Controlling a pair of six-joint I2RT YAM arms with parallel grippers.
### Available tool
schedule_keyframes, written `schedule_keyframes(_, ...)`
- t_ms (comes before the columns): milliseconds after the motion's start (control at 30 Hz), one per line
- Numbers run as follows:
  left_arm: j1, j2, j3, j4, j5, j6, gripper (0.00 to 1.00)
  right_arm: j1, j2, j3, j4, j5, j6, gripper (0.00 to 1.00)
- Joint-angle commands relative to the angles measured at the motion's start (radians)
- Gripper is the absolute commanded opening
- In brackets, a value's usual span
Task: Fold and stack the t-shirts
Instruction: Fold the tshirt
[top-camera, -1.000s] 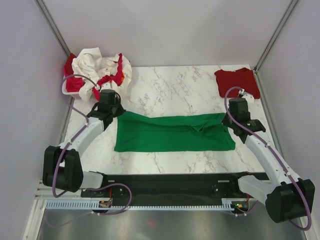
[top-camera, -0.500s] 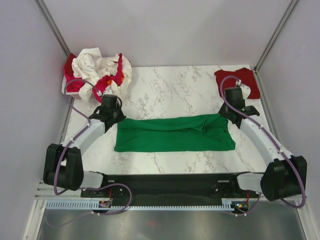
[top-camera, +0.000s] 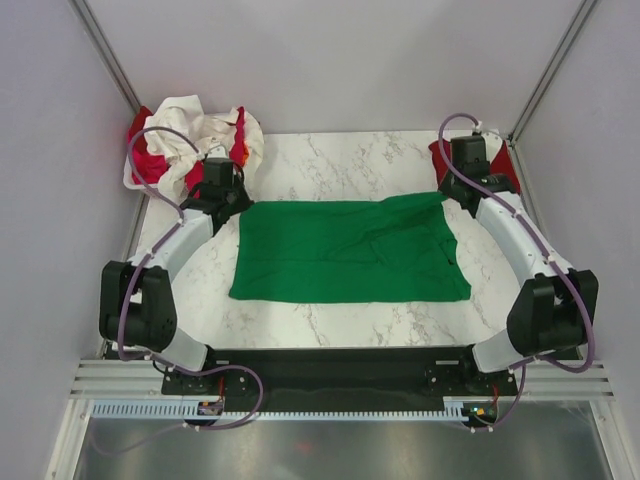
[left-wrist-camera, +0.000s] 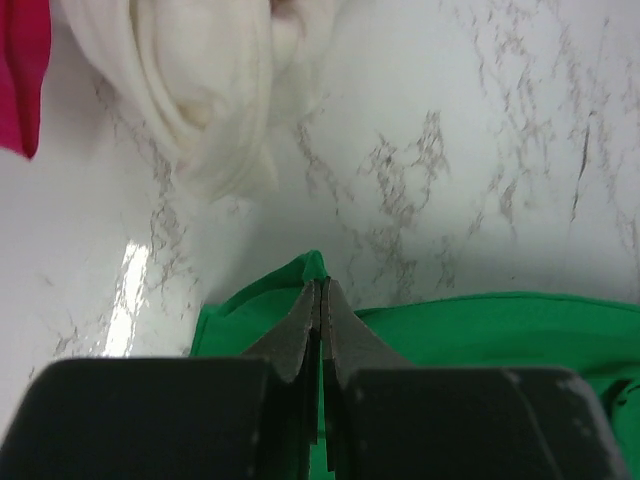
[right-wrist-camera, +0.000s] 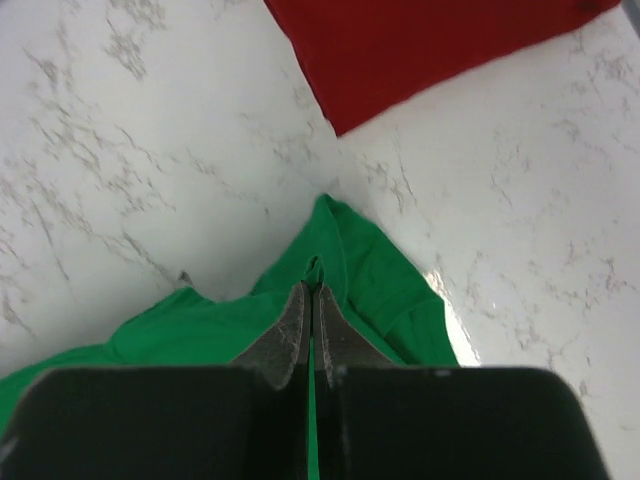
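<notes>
At table (top-camera: 335, 165) far side | left pincer (left-wrist-camera: 320, 288) clamps green t-shirt (top-camera: 345, 252) corner, arm outstretched | right pincer (right-wrist-camera: 312, 292) likewise, arm outstretched

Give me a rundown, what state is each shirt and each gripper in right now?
green t-shirt: spread out on the table, both far corners pinched.
dark red t-shirt: lying flat, apparently folded, far right corner.
cream-white t-shirt: crumpled in a heap, far left.
pinkish red t-shirt: crumpled, tangled in that same heap.
left gripper: shut on the green t-shirt's far left corner.
right gripper: shut on its far right corner.
</notes>
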Motion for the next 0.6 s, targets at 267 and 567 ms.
schedule_keyframes(267, 0.002, -0.13, -0.305, -0.004, -0.09, -0.025, 0.02, -0.004, -0.313, -0.504, 0.068, -0.051, 0.026, 0.0)
schedule_keyframes(567, 0.011, -0.081, -0.348, 0.008, -0.127, -0.058, 0.02, -0.004, -0.277, -0.624, 0.09, -0.074, 0.063, 0.05)
